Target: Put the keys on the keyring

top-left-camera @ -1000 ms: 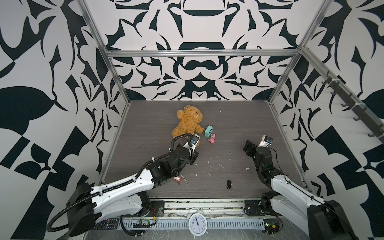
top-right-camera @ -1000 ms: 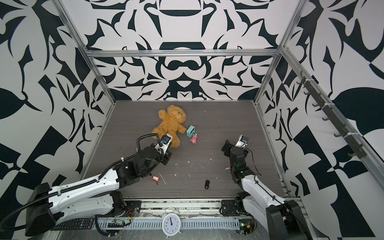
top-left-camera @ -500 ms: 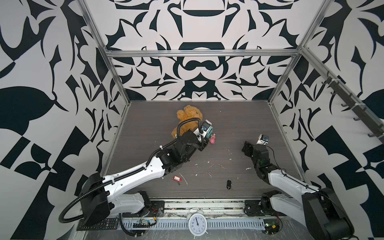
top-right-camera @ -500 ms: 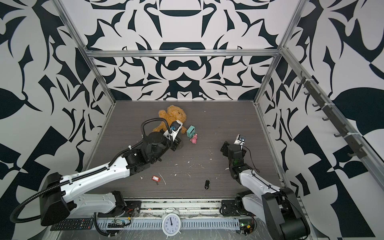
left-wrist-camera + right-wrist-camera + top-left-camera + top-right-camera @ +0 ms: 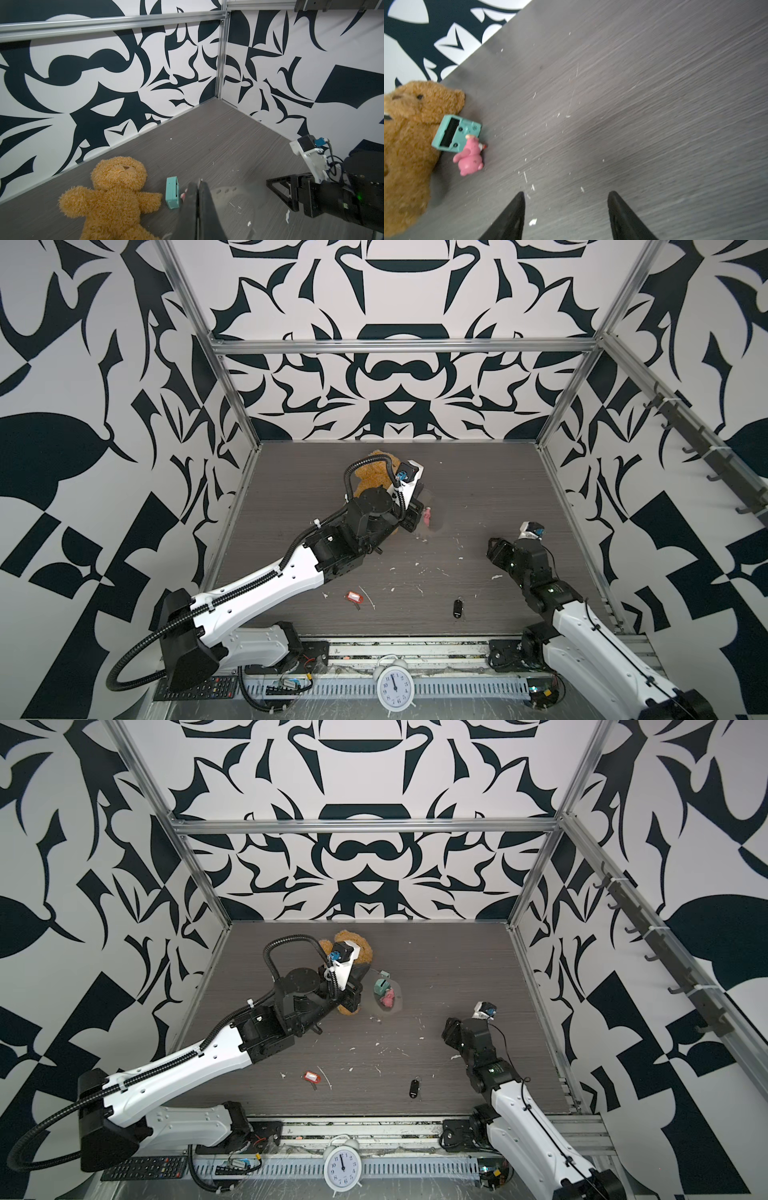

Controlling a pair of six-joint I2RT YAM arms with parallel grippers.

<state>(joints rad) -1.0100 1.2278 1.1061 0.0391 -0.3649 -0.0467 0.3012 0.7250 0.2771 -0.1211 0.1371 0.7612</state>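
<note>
The keys lie apart near the table's front edge: a red tag [image 5: 353, 596] [image 5: 309, 1076] and a black fob [image 5: 457, 608] [image 5: 412, 1088]. My left gripper [image 5: 199, 182] [image 5: 348, 1009] hovers by the teddy bear, far from both. It is shut, and a small silver bit of the keyring shows at its tips. The grey dotted strap [image 5: 226, 190] hangs from it, blurred by swinging. My right gripper [image 5: 564, 194] [image 5: 494, 549] is low over bare table at the right. It is open with nothing between its fingers.
A brown teddy bear [image 5: 116, 193] [image 5: 374, 472] lies at the back middle. Beside it are a teal toy [image 5: 172, 195] [image 5: 381, 986] and a pink figure [image 5: 470, 158] [image 5: 388, 999]. White scraps litter the floor. An alarm clock [image 5: 394, 686] and a remote [image 5: 143, 1168] sit on the front rail.
My left arm has lifted away from the red tag and swung back toward the teddy bear, still shut. The right gripper has shifted slightly toward the front, its jaws narrower.
</note>
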